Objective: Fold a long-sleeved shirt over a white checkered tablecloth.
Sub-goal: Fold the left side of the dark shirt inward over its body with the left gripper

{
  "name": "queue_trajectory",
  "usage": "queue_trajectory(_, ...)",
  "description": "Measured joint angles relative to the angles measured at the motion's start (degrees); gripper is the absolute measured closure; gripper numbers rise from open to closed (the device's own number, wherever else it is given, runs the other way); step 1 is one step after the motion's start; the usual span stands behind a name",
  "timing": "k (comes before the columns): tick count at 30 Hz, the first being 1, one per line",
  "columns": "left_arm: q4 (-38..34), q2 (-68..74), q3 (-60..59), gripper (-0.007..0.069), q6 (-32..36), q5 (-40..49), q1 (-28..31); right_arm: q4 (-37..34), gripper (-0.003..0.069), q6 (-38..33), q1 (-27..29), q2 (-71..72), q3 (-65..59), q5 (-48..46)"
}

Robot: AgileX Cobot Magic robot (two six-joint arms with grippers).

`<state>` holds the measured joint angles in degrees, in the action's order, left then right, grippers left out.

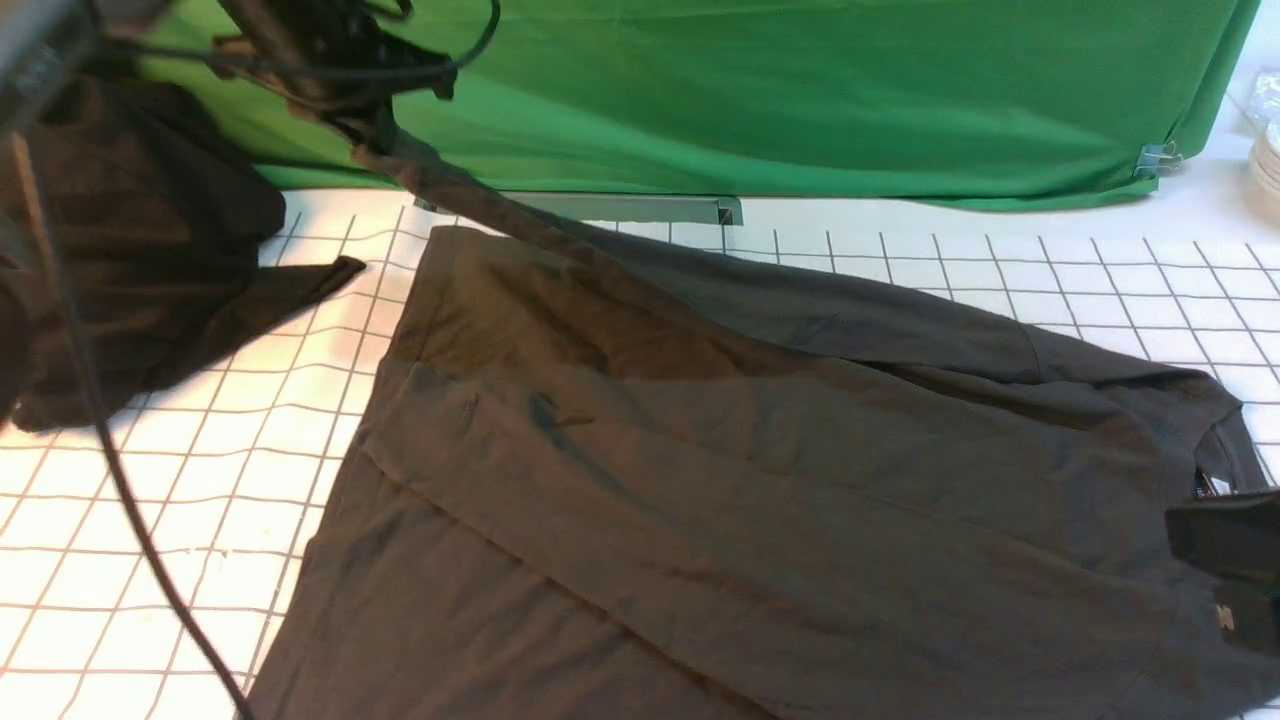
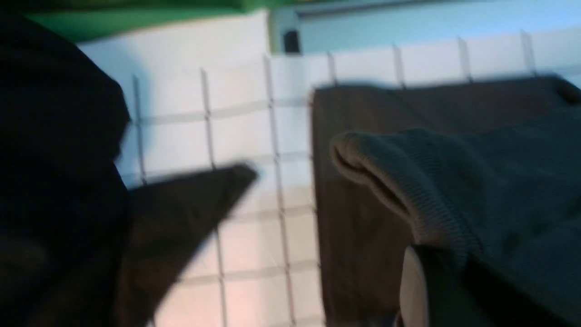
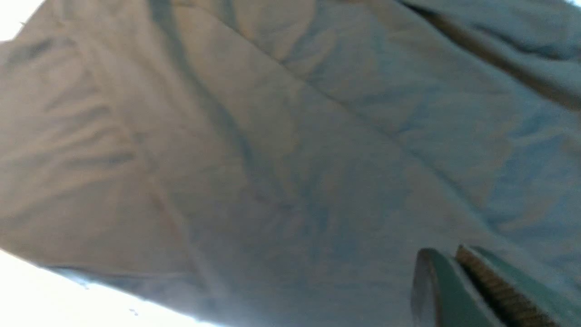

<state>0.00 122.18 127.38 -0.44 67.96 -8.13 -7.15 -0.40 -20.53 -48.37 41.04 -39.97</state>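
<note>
Item: large dark charcoal-olive cotton long-sleeved shirt (image 1: 760, 480), lying spread across the middle and right of the white checkered tablecloth (image 1: 150, 560), a wide white cloth gridded with thin dark lines that covers the desk (image 1: 1100, 215). Orientation: round collar (image 1: 1215, 450) toward the robot's right, straight hem toward its left; the body lies flat with soft wrinkles and one long diagonal crease where a layer overlaps. No chest print shows on the upturned side. Far sleeve (image 1: 560, 235): raised off the tablecloth, stretched in a taut line from the shoulder up toward the far left. Left tool (image 1: 375, 135): clenched on the end of that sleeve, held above the desk near the backdrop; the left wrist view shows the ribbed cuff (image 2: 390, 181) drooping out beside one pale finger (image 2: 411, 290). Right tool (image 3: 472, 290): jaws pressed together, raised well above the shirt's body just beside the collar at the right edge of the front view (image 1: 1225, 540); whether any cloth is pinched between them cannot be told. Also present: blacker heap of plain cloth (image 1: 130, 250) at the far left, one pointed corner resting on the tablecloth, apart from the shirt; plain green cloth backdrop (image 1: 800, 90) behind the desk, fastened at the right with a metal binder clip (image 1: 1158, 158); grey bar (image 1: 640, 208) at the backdrop's foot; black cable (image 1: 110, 470) hanging across the left foreground.
</note>
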Motion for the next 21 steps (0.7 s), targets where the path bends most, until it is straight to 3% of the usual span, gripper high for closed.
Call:
queue_trajectory(4, -3.4, -5.9, -7.2, 0.0586, 0.4, 0.9, 0.0, 3.4, 0.0616, 1.8, 0.0, -3.6, 0.3, -0.2)
queue_trajectory(11, -2.6, -17.4, -28.0, 0.0586, -1.3, 1.1, 0.0, 4.0, 0.0616, 2.2, 0.0, -6.3, 0.3, -0.5)
queue_trajectory(21, -4.4, -29.1, -57.5, 0.0585, -5.5, -9.4, 0.0, 4.0, 0.0616, 2.2, 0.0, -6.3, 0.3, 0.9)
